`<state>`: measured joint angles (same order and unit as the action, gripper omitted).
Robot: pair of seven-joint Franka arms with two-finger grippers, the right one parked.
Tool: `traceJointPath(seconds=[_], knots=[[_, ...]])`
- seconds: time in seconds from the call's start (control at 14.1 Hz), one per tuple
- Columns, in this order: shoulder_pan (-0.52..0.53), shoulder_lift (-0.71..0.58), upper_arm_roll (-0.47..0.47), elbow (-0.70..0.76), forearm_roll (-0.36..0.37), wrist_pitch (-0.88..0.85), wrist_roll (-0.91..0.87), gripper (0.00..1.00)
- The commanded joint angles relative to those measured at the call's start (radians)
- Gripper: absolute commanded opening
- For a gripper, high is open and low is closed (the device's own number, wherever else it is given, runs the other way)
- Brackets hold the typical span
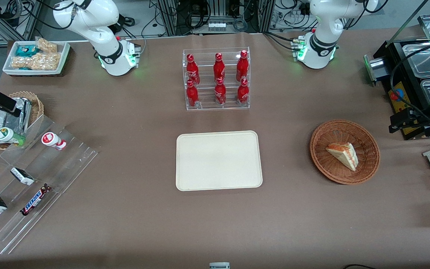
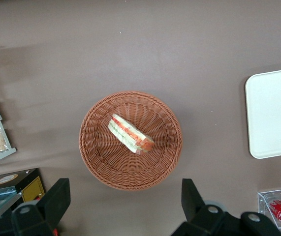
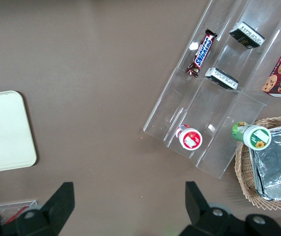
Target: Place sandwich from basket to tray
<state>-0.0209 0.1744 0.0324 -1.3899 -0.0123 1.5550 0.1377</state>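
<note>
Inside basket (image 2: 130, 140), near centre: sandwich (image 2: 130, 134), wedge on its side. Likely light, soft, film-slick; pinch across bread faces, gently. Tray (image 1: 218, 160) at 9 o'clock, bare. Tool (image 2: 123, 204) overhead, spread wide, empty.

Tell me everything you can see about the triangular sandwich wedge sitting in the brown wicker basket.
The small triangular sandwich wedge has pale white bread with orange-red and green filling layers showing along its cut face. It lies on its side on the floor of the round reddish-brown woven wicker basket, roughly at the middle, touching only the weave. The left gripper hangs above the basket, open, apart from the sandwich.
</note>
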Motion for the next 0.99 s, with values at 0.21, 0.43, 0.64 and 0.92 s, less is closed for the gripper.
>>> traceJointPath(seconds=[0.21, 0.43, 0.64, 0.92], knots=[[0.001, -0.018, 0.001, -0.012, -0.002, -0.007, 0.003, 1.0], [-0.002, -0.023, 0.001, -0.012, -0.002, -0.009, 0.003, 1.0], [-0.002, -0.024, 0.0, -0.012, -0.003, -0.022, 0.005, 1.0], [-0.002, -0.024, 0.001, -0.029, -0.003, -0.053, 0.006, 1.0]])
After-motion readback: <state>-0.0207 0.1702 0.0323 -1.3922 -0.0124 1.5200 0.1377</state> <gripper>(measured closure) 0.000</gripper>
